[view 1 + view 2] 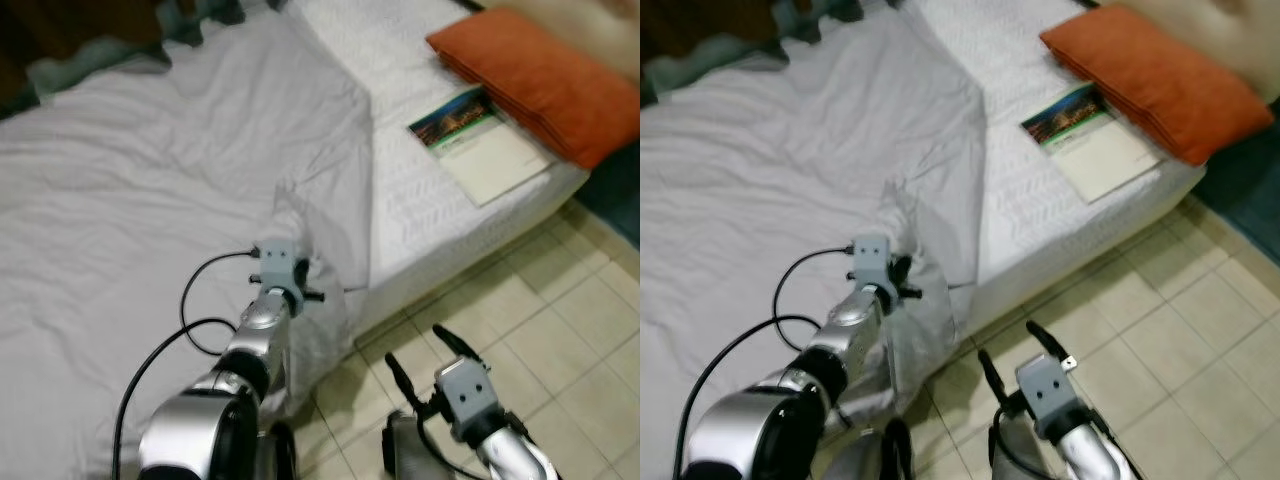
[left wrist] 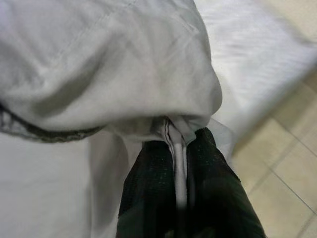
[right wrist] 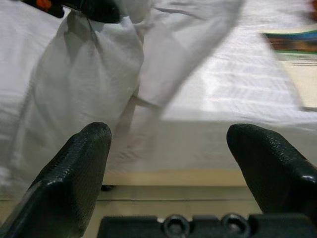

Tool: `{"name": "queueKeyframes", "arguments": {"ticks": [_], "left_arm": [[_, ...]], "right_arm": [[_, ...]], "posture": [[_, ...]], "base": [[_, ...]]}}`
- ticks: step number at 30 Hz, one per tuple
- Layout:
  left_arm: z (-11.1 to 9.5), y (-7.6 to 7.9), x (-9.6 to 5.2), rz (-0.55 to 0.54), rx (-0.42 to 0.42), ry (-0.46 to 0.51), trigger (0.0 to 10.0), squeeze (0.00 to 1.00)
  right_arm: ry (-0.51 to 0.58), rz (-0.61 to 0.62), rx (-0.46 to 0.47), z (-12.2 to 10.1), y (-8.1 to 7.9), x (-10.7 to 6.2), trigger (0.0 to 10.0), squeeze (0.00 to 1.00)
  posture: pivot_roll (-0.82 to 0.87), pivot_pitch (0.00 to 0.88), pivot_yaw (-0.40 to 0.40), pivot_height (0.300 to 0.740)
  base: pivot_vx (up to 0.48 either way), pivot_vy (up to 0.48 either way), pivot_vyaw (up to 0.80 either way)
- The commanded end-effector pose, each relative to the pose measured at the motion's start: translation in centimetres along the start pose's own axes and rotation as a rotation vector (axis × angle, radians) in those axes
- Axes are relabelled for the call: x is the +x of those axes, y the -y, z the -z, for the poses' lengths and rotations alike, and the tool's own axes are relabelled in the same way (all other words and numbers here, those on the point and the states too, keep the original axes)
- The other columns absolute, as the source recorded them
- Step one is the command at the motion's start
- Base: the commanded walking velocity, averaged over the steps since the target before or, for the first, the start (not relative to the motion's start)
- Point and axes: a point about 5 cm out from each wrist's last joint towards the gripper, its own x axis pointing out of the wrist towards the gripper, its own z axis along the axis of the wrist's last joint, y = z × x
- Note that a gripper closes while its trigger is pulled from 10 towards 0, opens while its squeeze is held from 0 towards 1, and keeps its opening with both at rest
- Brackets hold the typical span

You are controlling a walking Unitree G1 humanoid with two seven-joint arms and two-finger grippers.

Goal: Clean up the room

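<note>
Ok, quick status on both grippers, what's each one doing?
Left gripper: shut on a fold of the crumpled white bed sheet at the bed's edge.
Right gripper: open, empty, above the tiled floor.

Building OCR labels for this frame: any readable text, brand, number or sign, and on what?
None can be read.
booklet on the mattress, beside the orange pillow: a colour photo band at the top, with small dark lines below that may be print, too small and blurred to read.
No markings can be made out on the sheet, the left tool or the right tool.
</note>
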Motion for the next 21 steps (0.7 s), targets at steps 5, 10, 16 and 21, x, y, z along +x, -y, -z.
{"name": "queueKeyframes", "arguments": {"ticks": [5, 10, 16, 21], "left_arm": [[0.0, -0.2, 0.1, -0.005, 0.054, -0.025, 10.0, 0.0], [0.1, 0.6, 0.1, 0.019, 0.088, -0.034, 10.0, 0.0], [0.8, 1.7, 0.0, 0.062, 0.12, -0.056, 10.0, 0.0], [2.8, 3.3, -0.5, 0.125, 0.183, -0.129, 10.0, 0.0]], "right_arm": [[-0.03, -0.034, 0.016, 0.8, -1.6, 0.1, 10.0, 0.0], [-0.045, -0.055, 0.006, 1.1, -1.9, -0.3, 10.0, 0.0], [-0.061, -0.064, 0.01, 1.4, -2.2, -0.7, 10.0, 0.0], [-0.073, -0.072, 0.011, 1.5, -2.7, -1.0, 10.0, 0.0]], "posture": [[-0.32, 0.204, 0.118, 0.74], [-0.32, 0.201, 0.124, 0.74], [-0.34, 0.202, 0.128, 0.74], [-0.34, 0.213, 0.13, 0.74]], "base": [[0.0, -0.48, 0.0], [0.0, -0.48, 0.0], [0.0, -0.48, 0.0], [0.0, -0.467, 0.0]]}}
